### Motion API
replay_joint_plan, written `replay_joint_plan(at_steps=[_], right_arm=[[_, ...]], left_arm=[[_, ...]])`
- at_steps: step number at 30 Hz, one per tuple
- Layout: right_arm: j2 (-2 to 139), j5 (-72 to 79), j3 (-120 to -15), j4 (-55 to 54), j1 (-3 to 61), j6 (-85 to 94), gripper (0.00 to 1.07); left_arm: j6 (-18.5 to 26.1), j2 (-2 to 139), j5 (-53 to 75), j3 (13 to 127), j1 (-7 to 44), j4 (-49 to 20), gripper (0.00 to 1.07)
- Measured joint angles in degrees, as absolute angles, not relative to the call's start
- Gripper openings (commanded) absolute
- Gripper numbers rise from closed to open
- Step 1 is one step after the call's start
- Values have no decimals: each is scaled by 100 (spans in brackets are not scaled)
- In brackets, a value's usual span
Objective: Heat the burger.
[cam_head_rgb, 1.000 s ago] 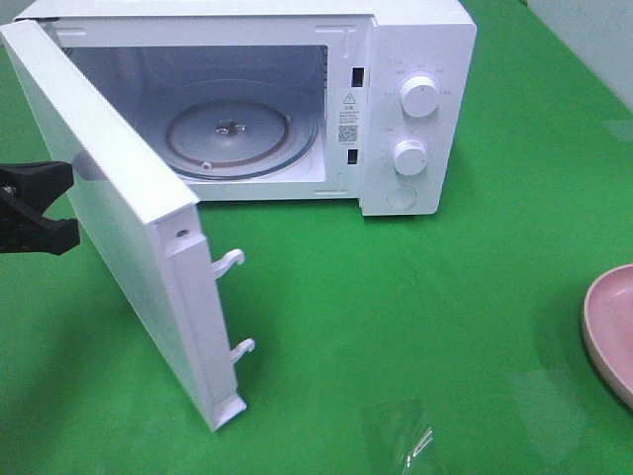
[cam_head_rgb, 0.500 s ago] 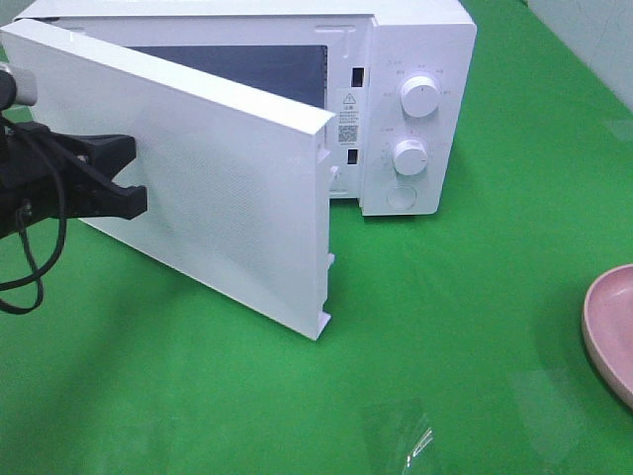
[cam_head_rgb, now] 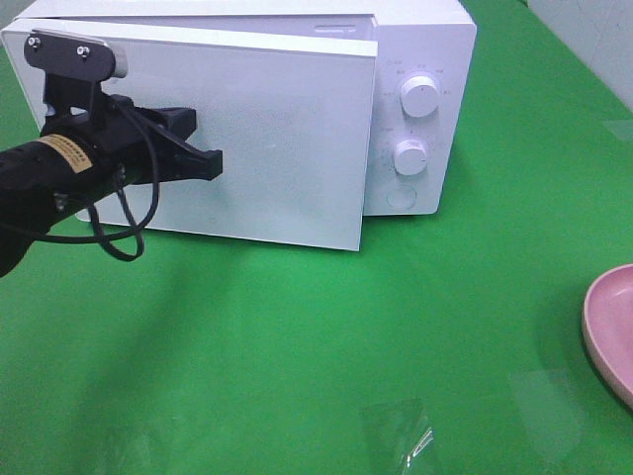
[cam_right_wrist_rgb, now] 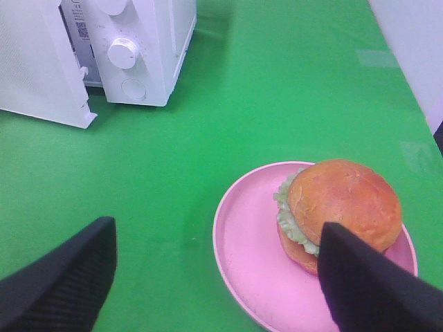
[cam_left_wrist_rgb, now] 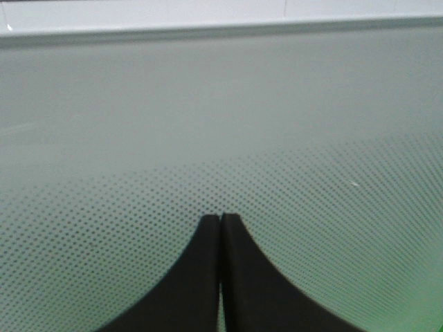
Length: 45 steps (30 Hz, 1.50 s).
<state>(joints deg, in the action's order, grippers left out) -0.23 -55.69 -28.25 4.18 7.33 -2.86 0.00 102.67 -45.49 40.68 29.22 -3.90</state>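
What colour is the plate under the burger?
Pink. The plate holding the burger shows best in the right wrist view.

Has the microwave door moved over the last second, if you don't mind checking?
Yes. The microwave door has swung from wide open to nearly closed against the microwave body, pushed by the left gripper.

The exterior high camera looks down from the near side at the microwave (cam_head_rgb: 396, 109) on the green table (cam_head_rgb: 326, 346). The left wrist camera faces the microwave door (cam_left_wrist_rgb: 221, 131) at close range. The right wrist camera, at the right, looks leftward over the pink plate (cam_right_wrist_rgb: 242, 263); it shares microwave and plate with the exterior view.
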Motion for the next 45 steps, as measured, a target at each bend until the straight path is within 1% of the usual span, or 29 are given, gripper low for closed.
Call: replay_joint_plan(at_steps=[1, 7, 10, 14, 20, 23, 24, 25, 26, 27, 30, 35, 37, 38, 41, 42, 43, 44, 45], right_arm=[[-23, -5569, -2825, 418, 733, -286, 76], [-23, -5569, -2825, 418, 733, -286, 76], [-23, -5569, -2825, 418, 733, -286, 76], [-23, -5569, -2825, 418, 733, -286, 76], [-23, -5569, -2825, 418, 733, -286, 76], [-23, -5569, -2825, 413, 733, -286, 76], [-23, -5569, -2825, 413, 733, -286, 76], [-23, -5569, -2825, 407, 733, -286, 76], [-23, -5569, -2825, 407, 733, -286, 76], [-23, -5569, -2825, 407, 733, -286, 76], [-23, -5569, -2825, 407, 733, -286, 76], [-23, -5569, -2825, 407, 733, -286, 76], [-23, -5569, -2825, 407, 733, -286, 76], [-23, -5569, -2825, 407, 733, -286, 76], [-23, -5569, -2825, 407, 733, -286, 76], [-23, -5569, -2825, 407, 733, -286, 76], [-23, -5569, -2825, 407, 733, -286, 76], [-23, -5569, -2825, 407, 733, -286, 76], [-23, -5569, -2825, 407, 733, -286, 76]], left_arm=[[46, 10388, -4544, 4246, 3002, -533, 0], [97, 10766, -4183, 4870, 3231, -814, 0], [166, 10875, -4057, 5019, 3317, -877, 0], [367, 11161, -3753, 5432, 3484, -968, 0], [430, 11436, -3501, 5890, 3552, -1026, 0], [521, 11465, -3398, 5970, 3575, -1043, 0], [699, 11499, -3260, 6062, 3598, -1146, 0], [796, 11505, -3226, 6085, 3621, -1203, 0], [796, 11505, -3226, 6085, 3621, -1203, 0], [928, 11511, -3180, 6102, 3644, -1272, 0], [985, 11499, -3100, 6119, 3696, -1381, 0], [1049, 11241, -3220, 5953, 3890, -1833, 0], [1083, 11104, -3295, 5816, 3971, -1914, 1], [1100, 11001, -3317, 5661, 4057, -1960, 5], [1100, 10949, -3300, 5598, 4091, -1994, 8], [1106, 10846, -3134, 5483, 4142, -2086, 15], [1106, 10846, -3134, 5483, 4142, -2086, 15], [1117, 10709, -2744, 5414, 4148, -2217, 24], [1117, 10709, -2744, 5414, 4148, -2217, 24]])
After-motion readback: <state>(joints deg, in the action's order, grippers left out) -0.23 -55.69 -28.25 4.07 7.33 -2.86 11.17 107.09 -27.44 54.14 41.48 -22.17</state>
